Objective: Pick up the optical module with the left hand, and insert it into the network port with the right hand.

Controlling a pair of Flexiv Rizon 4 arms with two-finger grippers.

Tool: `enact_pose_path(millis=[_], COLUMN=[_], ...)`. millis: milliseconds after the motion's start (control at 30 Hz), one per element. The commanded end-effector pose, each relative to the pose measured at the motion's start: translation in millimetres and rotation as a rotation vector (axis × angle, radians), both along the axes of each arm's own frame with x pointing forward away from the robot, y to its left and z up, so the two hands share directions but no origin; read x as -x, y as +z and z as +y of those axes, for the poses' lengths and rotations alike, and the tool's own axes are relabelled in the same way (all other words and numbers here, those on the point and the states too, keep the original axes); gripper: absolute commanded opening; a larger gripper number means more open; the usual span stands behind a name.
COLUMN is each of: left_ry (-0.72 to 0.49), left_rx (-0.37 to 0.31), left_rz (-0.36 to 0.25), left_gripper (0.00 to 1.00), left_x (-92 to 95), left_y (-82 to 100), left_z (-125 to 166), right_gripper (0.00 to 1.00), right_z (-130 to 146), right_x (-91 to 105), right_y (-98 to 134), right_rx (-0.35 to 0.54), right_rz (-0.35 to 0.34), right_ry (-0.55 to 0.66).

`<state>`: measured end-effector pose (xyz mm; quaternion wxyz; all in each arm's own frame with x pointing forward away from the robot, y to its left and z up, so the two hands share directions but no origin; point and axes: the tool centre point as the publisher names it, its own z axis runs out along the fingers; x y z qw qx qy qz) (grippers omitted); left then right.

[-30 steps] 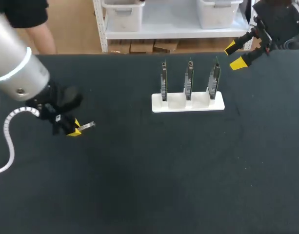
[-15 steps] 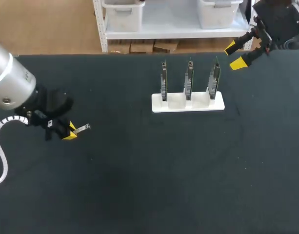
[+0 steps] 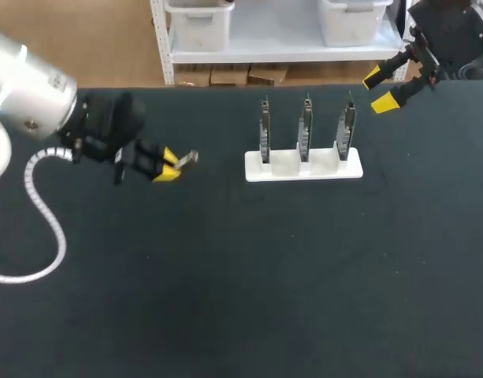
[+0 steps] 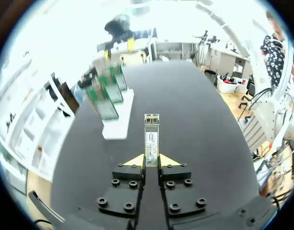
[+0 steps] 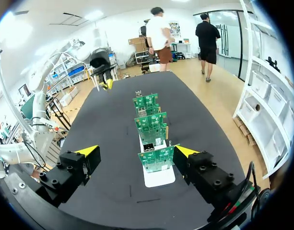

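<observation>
My left gripper [image 3: 167,168] [image 4: 151,160] is shut on the optical module [image 3: 187,158] [image 4: 151,137], a slim silver stick jutting out past its yellow tips. It hangs above the table, left of the white rack [image 3: 303,165] [image 4: 117,123] [image 5: 156,175] that carries three upright green port boards [image 3: 305,126] [image 5: 150,124]. My right gripper [image 3: 383,89] [image 5: 135,154] stands wide open at the far right corner, behind the rack, with nothing between its fingers. In the right wrist view the left gripper [image 5: 104,82] shows far beyond the boards.
The black table [image 3: 249,283] holds nothing else that I can see. A white coiled cable [image 3: 44,220] trails from my left arm over the table's left side.
My left arm has swung up and to the right with the module, from the left edge toward the rack. My right arm has kept still.
</observation>
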<state>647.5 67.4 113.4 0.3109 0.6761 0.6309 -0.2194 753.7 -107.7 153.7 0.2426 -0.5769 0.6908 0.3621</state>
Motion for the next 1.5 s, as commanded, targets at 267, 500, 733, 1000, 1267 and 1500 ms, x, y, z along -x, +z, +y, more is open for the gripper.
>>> enact_pose_path(millis=[267,500,733,1000,1267,1500], left_ry=[-0.017,-0.017,-0.092,-0.244,-0.324,-0.324], left_rx=[0.063,0.063,0.202,0.335,0.389,0.389], left_rz=[0.004,0.004,-0.083,-0.141,-0.168,-0.168], left_gripper=[0.00,0.00,0.00,0.00,0.00,0.00], left_x=[-7.1,-7.1,-31.6,-51.5,-53.4,-53.4], left_y=[7.2,7.2,45.8,98.5,120.0,120.0], left_z=[-2.6,-2.6,-43.7,-121.7,-163.1,-163.1], right_gripper=[1.00,1.00,1.00,1.00,1.00,1.00], right_z=[0.5,0.5,0.5,0.5,0.5,0.5], right_x=[0.5,0.5,0.5,0.5,0.5,0.5], right_y=[0.1,0.1,0.1,0.1,0.1,0.1], right_rx=[0.001,0.001,0.001,0.001,0.001,0.001], right_rz=[-0.001,-0.001,-0.001,-0.001,-0.001,-0.001], right_ry=[-0.002,-0.002,-0.002,-0.002,-0.002,-0.002])
